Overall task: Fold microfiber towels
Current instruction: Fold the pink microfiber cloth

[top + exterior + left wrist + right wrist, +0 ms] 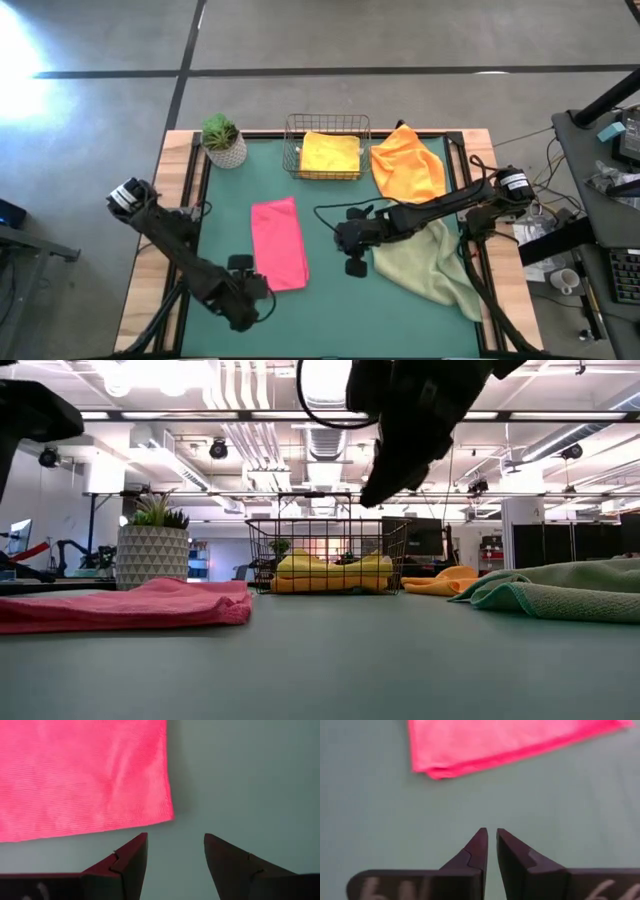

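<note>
A pink towel [278, 243] [120, 605] lies folded into a long strip flat on the green table, left of centre. My left gripper [262, 288] [175, 842] hangs open above the bare table, just off the strip's near corner [167, 815]. My right gripper [342, 240] [491, 837] hovers shut and empty to the right of the pink towel [510, 740], high above the table in the low view [375, 495]. A pale sage green towel [430, 265] [560, 595] lies rumpled under the right arm. An orange towel [408, 165] lies crumpled at the back right.
A wire basket [292, 140] at the table's far edge holds a folded yellow towel [330, 153] [330, 572]. A small potted plant [222, 140] [152, 550] stands at the far left corner. Bare green table shows between the pink towel and the sage towel.
</note>
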Action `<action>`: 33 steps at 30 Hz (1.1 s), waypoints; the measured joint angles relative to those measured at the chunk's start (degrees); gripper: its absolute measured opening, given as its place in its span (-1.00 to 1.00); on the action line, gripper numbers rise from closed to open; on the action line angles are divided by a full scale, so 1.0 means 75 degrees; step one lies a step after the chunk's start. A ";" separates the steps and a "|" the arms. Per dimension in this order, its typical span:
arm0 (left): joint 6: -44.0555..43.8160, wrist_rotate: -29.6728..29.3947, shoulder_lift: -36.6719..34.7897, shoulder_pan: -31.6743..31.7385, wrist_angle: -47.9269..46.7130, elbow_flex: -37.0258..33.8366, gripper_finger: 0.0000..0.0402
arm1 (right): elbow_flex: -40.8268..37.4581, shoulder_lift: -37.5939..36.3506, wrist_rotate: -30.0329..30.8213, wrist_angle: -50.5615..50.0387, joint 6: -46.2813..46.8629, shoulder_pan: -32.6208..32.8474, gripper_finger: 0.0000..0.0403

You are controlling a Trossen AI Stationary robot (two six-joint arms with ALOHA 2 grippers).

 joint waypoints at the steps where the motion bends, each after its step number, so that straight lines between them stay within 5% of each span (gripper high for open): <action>1: -0.0186 -0.0173 0.0002 -0.0059 0.0012 0.0000 -0.11 | 0.0000 0.0000 -0.0174 0.0137 -0.0113 0.0003 -0.81; 9: -0.0472 -0.0607 0.0551 -0.0202 0.0299 0.0000 -0.11 | 0.0003 0.0000 -0.0779 0.0926 -0.1199 0.0003 -0.49; 15: -0.0474 -0.0744 0.1086 -0.0196 0.0332 0.0032 -0.11 | -0.0017 0.0000 -0.0783 0.1548 -0.3136 0.0003 -0.27; 33: -0.0026 -0.0922 0.1406 -0.0106 0.0853 -0.0155 -0.11 | 0.0403 0.1519 -0.1185 0.2685 -0.3608 0.0125 -0.29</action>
